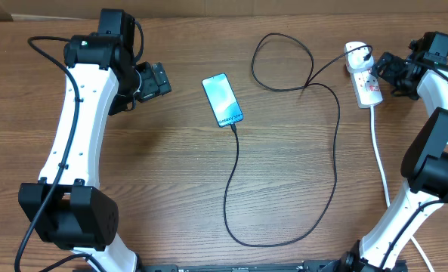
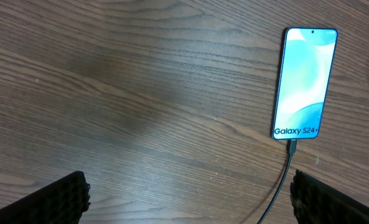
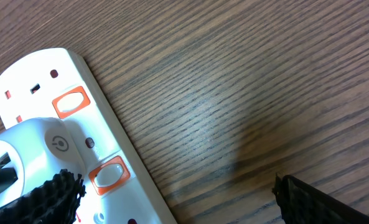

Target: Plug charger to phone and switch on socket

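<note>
The phone (image 1: 222, 100) lies flat at mid-table with its screen lit; the left wrist view shows the phone (image 2: 305, 81) with "Galaxy S24+" on it. The charger cable (image 1: 239, 189) has its black tip in the phone's bottom edge (image 2: 292, 147). It loops round the table to a white adapter (image 1: 354, 53) seated in the socket strip (image 1: 367, 85). My left gripper (image 1: 159, 79) hangs open left of the phone, holding nothing. My right gripper (image 1: 387, 72) is open beside the strip's right side. In the right wrist view the socket (image 3: 119, 143) shows two orange-red switches (image 3: 70, 102), and one finger (image 3: 47, 202) overlaps the adapter (image 3: 28, 146).
The strip's thick white cord (image 1: 380, 159) runs down the right side toward the right arm's base. The black cable's big loop (image 1: 333, 174) crosses the middle and front of the wooden table (image 1: 156, 166).
</note>
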Available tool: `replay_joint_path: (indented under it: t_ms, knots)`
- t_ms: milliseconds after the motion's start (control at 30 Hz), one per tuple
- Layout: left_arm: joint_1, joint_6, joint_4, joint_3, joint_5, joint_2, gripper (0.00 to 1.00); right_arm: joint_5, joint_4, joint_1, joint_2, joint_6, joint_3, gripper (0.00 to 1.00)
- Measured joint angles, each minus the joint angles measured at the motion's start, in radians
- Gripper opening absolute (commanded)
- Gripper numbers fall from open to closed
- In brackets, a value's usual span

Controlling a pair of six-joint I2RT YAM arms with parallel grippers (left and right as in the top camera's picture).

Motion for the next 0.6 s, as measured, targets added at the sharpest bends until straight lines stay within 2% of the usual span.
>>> replay_joint_path:
  t_ms: [600]
  knots:
    - [0.0, 0.0, 0.0, 0.0, 0.0, 0.0, 1.0, -0.004, 0.003, 0.0, 0.034, 0.0, 0.0, 1.0]
